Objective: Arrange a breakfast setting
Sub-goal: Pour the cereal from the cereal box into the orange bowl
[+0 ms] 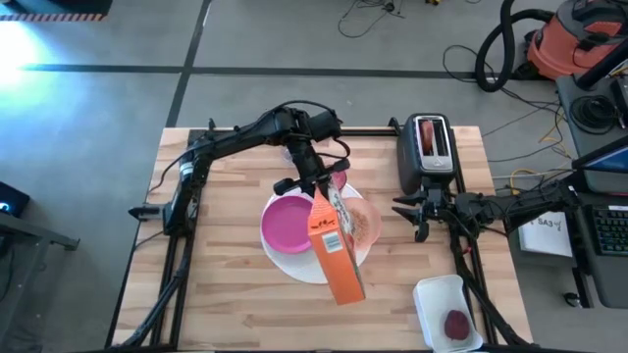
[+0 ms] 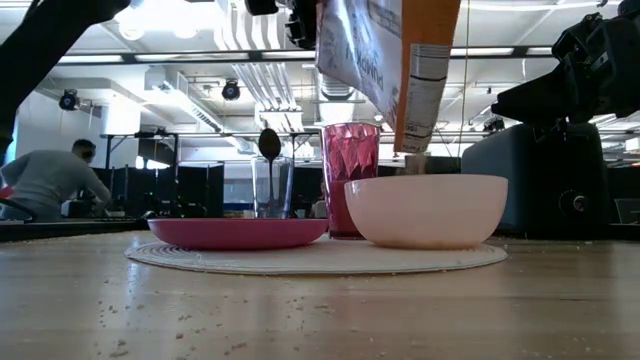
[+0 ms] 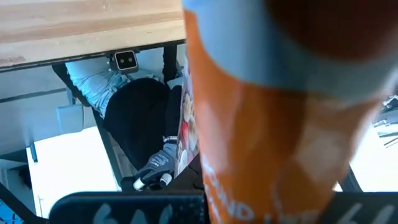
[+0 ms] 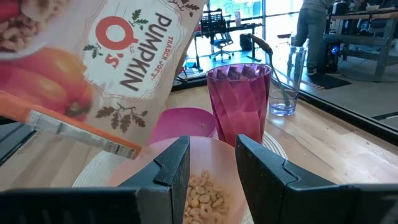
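My left gripper (image 1: 316, 184) is shut on an orange cereal box (image 1: 336, 250), held tilted above the translucent pink bowl (image 2: 425, 210). The bowl holds cereal rings (image 4: 202, 193). It stands on the big white round disc (image 1: 294, 263) beside the magenta plate (image 1: 287, 224) and the pink tumbler (image 2: 350, 175). My right gripper (image 1: 414, 218) is open just right of the bowl, above table level, and touches nothing. A spoon (image 2: 269, 145) stands in a clear glass (image 2: 272, 190) behind the plate. The small dark-red fruit (image 1: 456, 324) lies in a white tray. My left gripper holds the cereal box by its far end (image 1: 320, 196), coming from the table's far side. The box is lifted clear and tilted, with its low end (image 2: 420, 135) over the bowl. In the left wrist view the box (image 3: 280, 124) hides the place of contact.
A dark toaster (image 1: 430, 152) with a brownish piece in its slot stands at the far right, close behind my right arm. The white tray (image 1: 432, 294) sits at the near right corner. Crumbs lie scattered on the near table top (image 2: 200, 320). People show in the room beyond.
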{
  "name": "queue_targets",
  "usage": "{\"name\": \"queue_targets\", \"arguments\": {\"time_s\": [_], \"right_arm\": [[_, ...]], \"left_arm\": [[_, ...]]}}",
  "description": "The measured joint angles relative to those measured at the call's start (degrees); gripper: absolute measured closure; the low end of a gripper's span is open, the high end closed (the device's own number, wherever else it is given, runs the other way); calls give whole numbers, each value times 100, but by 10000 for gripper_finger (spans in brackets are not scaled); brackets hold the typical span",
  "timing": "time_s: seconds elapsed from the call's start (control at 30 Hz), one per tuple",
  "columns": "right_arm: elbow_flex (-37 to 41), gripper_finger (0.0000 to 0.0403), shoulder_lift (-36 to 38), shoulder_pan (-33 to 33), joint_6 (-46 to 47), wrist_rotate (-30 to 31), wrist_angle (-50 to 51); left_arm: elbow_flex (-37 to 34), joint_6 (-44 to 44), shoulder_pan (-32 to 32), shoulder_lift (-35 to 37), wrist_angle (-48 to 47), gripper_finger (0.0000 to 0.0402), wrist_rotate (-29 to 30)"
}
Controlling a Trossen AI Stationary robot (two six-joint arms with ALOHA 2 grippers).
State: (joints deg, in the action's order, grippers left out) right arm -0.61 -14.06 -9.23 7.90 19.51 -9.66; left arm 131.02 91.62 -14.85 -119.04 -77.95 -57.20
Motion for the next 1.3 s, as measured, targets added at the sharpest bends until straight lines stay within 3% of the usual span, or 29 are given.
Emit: {"name": "queue_targets", "arguments": {"time_s": [1.3], "right_arm": [[-1, 284, -1, 1, 0, 0, 6]], "left_arm": [[11, 754, -16, -20, 284, 402, 64]]}}
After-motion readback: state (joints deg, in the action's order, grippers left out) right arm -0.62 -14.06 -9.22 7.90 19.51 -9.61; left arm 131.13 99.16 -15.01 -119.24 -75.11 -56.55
